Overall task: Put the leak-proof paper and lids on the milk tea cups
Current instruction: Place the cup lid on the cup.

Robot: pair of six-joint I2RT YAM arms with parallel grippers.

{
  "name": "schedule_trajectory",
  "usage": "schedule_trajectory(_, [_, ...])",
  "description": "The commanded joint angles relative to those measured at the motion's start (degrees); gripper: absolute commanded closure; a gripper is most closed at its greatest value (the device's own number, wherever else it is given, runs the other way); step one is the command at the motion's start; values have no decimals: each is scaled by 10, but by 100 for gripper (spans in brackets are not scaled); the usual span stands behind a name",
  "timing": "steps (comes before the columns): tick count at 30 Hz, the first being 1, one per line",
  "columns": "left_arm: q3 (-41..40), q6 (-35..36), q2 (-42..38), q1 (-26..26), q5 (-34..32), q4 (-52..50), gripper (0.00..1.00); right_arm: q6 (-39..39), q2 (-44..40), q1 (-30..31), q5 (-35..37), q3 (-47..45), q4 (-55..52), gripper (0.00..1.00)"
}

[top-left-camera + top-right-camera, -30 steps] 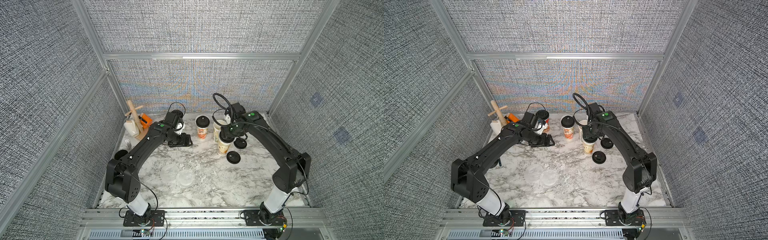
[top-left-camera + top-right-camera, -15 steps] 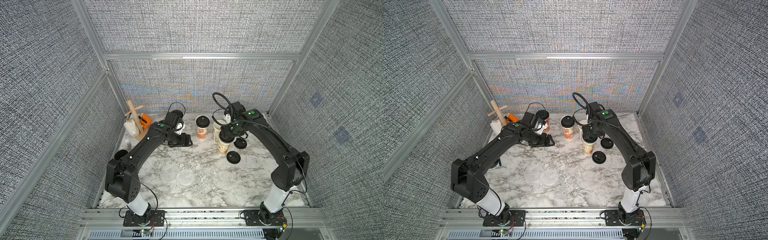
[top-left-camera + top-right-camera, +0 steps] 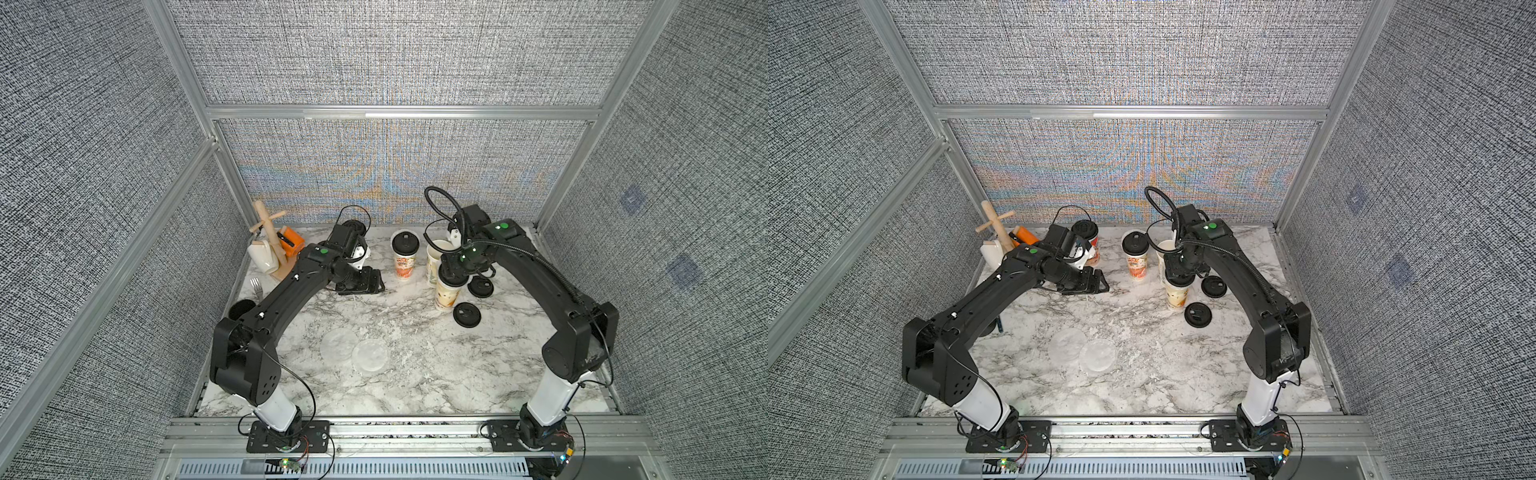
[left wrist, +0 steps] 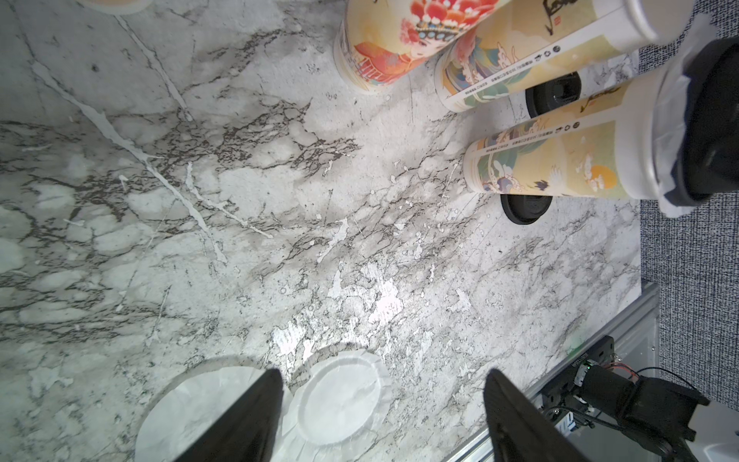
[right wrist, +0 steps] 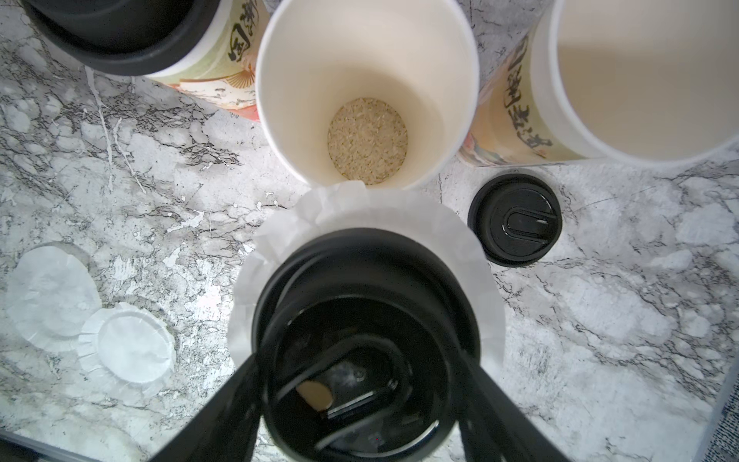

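My right gripper (image 5: 362,360): jaws set wide, one finger on either side of a black lid (image 5: 366,320) seated on a cup. It is black on black, so I cannot tell whether the fingers pinch the lid or only flank it. A paper disc (image 5: 360,212) lies under that lid, its crimped edge sticking out all round. The right wrist view hides the cup itself. In a top view it is the beige cup (image 3: 448,296), upright, toward the right back of the table (image 3: 415,399).

My left gripper (image 4: 380,374): wide open, nothing in it, well above the marble. The left wrist view shows two loose paper discs (image 4: 340,400) past my fingertips, flat on the table with edges overlapping. Both top views put them near the middle front, well apart from the cups.

Only the right wrist view looks down into the cups. An open cup (image 5: 367,92) just beside the lidded one has pale grains (image 5: 367,138) at its bottom. A second open cup (image 5: 648,76) stands next to it. In both top views my right arm (image 3: 536,270) hides that second one.

Both top views show two spare lids (image 3: 467,314) on the table beside the beige cup; the right wrist view catches one. A red-orange cup (image 3: 404,259) with its lid on stands between my grippers. Another lidded cup (image 3: 1086,232) sits behind my left wrist.
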Motion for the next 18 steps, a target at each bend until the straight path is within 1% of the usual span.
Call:
schedule_trajectory(1, [3, 7, -3, 1, -6, -7, 19, -5, 2, 2, -5, 1, 5, 27])
schedule_trajectory(9, [2, 9, -2, 1, -6, -7, 19, -3, 8, 4, -1, 2, 5, 26])
schedule_trajectory(18, [4, 10, -2, 1, -6, -9, 19, -1, 7, 4, 9, 7, 1, 22])
